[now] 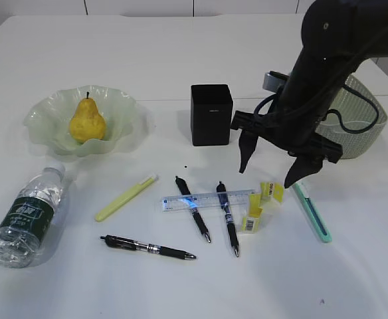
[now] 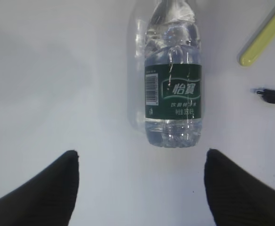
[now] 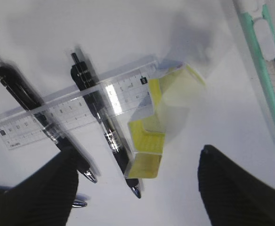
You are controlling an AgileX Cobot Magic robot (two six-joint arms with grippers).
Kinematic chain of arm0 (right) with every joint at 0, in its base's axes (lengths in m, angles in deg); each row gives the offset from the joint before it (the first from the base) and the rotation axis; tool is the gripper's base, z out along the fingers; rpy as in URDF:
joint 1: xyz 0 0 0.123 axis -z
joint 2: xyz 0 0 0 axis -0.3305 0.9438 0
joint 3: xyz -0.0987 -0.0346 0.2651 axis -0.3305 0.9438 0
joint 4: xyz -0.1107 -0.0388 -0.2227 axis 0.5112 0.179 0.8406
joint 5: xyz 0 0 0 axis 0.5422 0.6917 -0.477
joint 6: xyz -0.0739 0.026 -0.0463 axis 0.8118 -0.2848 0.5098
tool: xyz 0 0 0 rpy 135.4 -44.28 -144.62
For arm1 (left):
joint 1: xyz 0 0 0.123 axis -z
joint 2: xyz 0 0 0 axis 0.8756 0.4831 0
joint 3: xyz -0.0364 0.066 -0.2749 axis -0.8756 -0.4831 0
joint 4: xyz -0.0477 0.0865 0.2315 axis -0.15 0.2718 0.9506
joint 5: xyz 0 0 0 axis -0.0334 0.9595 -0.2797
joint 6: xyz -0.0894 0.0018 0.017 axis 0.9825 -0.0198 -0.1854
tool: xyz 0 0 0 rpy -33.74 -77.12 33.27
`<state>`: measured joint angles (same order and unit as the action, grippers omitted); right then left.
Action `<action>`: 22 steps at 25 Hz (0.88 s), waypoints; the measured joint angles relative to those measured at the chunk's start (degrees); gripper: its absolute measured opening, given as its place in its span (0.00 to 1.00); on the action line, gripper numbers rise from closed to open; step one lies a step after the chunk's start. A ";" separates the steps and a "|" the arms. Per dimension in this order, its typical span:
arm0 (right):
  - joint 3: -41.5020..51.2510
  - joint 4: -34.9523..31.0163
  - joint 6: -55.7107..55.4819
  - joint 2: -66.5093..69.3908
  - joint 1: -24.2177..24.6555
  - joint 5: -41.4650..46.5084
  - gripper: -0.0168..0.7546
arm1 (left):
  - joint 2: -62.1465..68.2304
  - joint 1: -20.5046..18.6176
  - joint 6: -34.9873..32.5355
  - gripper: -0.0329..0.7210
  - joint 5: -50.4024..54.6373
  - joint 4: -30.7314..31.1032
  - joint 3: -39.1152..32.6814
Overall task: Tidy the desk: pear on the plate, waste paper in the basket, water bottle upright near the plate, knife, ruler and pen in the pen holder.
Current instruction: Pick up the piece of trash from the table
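The yellow pear (image 1: 88, 119) lies in the pale green plate (image 1: 41, 116). The water bottle (image 1: 28, 212) (image 2: 173, 84) lies on its side, just ahead of my open, empty left gripper (image 2: 142, 153). My right gripper (image 1: 268, 174) (image 3: 137, 155) hangs open over the yellow waste paper (image 1: 264, 203) (image 3: 161, 117), touching nothing. The clear ruler (image 1: 207, 199) (image 3: 57, 115) lies across two black pens (image 1: 193, 208) (image 1: 227, 218); a third pen (image 1: 147, 248) lies nearer. The teal knife (image 1: 312, 212) (image 3: 267, 61) lies right of the paper. The black pen holder (image 1: 211, 114) stands behind.
The sage-green basket (image 1: 363, 126) sits at the right, partly hidden by the right arm. A slim yellow-green stick (image 1: 125, 197) (image 2: 264, 35) lies between bottle and pens. The desk's far edge runs behind the plate and holder.
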<state>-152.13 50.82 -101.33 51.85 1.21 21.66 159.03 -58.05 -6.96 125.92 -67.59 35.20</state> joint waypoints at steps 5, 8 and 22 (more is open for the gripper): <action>-0.04 0.00 -4.40 1.87 -1.65 -2.68 0.78 | 0.00 0.00 0.00 0.83 -0.37 0.00 0.00; -0.04 0.11 -6.02 3.71 -1.92 -2.92 0.78 | 0.00 0.00 0.00 0.83 -0.47 -0.09 0.00; -0.04 1.77 -7.72 7.72 -1.92 -3.27 0.73 | 0.00 0.00 -0.08 0.83 -0.71 -0.09 0.00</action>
<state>-152.17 52.58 -109.05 59.57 -0.72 18.39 159.03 -58.05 -7.04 125.21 -67.67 35.20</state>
